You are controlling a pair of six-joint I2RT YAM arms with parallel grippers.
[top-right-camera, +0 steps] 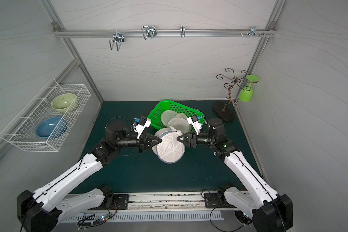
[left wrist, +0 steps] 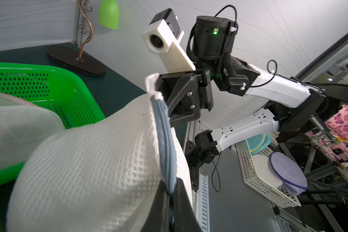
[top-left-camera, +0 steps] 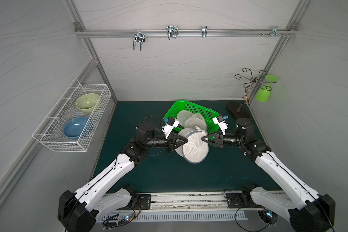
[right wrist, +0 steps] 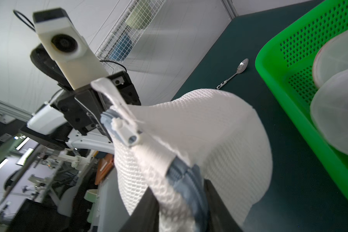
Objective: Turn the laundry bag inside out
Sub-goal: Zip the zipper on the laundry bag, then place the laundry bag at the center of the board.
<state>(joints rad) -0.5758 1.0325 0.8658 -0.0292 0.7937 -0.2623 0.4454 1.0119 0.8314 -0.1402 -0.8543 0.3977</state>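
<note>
Left claw [top-left-camera: 186,140] pinches and right claw [top-left-camera: 203,138] is closing on opposite sides of the grey-blue zipper rim [left wrist: 165,140] on the round white mesh laundry bag [top-left-camera: 195,147], between them over the dark green desk [top-left-camera: 189,174].

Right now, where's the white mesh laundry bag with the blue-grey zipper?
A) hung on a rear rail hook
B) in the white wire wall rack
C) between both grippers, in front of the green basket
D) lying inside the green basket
C: the left gripper pinches and the right gripper is closing on the white mesh laundry bag at its blue-grey zipper edge, on the near side of the green basket.
</note>
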